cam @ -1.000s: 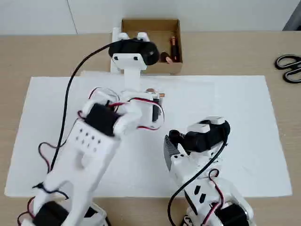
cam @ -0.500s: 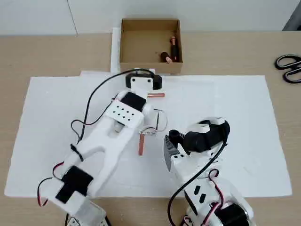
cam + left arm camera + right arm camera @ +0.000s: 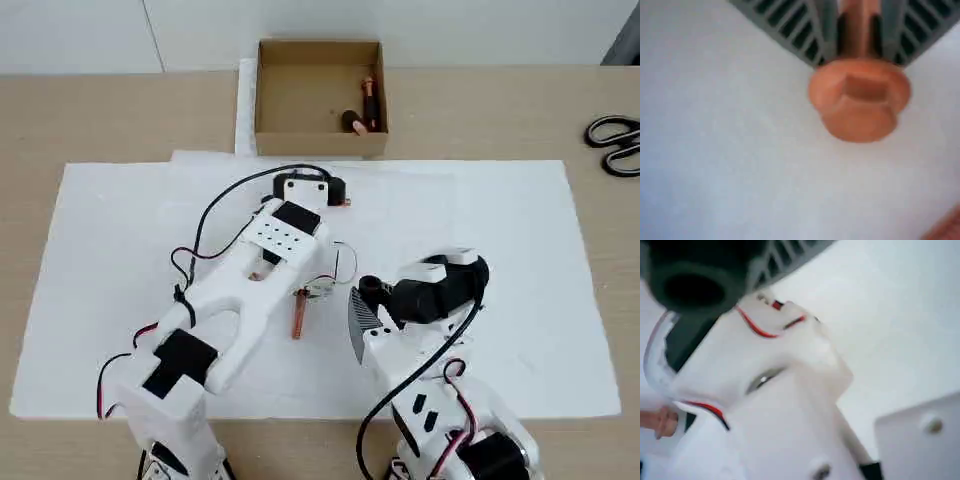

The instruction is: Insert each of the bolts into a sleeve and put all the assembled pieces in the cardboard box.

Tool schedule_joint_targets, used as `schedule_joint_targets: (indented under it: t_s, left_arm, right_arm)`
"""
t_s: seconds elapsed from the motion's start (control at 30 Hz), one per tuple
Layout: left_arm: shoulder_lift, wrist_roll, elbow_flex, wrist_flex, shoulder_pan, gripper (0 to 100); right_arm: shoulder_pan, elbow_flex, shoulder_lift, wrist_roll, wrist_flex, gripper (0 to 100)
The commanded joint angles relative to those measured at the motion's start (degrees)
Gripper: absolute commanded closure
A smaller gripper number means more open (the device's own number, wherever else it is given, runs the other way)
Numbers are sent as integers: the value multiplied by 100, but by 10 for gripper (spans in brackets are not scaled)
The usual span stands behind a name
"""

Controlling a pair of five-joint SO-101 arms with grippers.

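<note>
Your left arm has pulled back from the cardboard box [image 3: 300,100] over the last second; its gripper [image 3: 858,47] was above the box then and now hangs over the white sheet [image 3: 500,250], a little short of the box's near wall. Its fingers [image 3: 785,22] are closed on the shank of an orange bolt [image 3: 860,100], whose flanged head sticks out past the tips. A copper-coloured piece [image 3: 298,315] lies flat on the sheet beside the left arm's wrist, between your two arms. Two copper pieces [image 3: 365,102] lie in the box's right-hand corner. Your right gripper [image 3: 357,325] has not shifted and sits low over the sheet near that loose piece; you cannot tell whether it is open or closed. Scissors [image 3: 612,140] rest on the worktop [image 3: 100,110] at the far right edge.
</note>
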Motion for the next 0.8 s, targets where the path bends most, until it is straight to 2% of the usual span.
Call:
schedule_joint_targets:
  t_s: [0.0,0.33,0.53,0.77]
  left_arm:
    - [26,-26,-57,-97,-44,992]
    - [44,-26,-57,-97,-44,991]
    - [44,-9,-57,-79,-53,889]
    - [229,141,-48,-97,-53,881]
  right_arm:
    - [22,-53,-48,-35,-136,995]
    - [22,-53,-48,-35,-136,995]
    - [31,-62,-48,-35,-145,995]
    - [40,-70,-48,-35,-145,995]
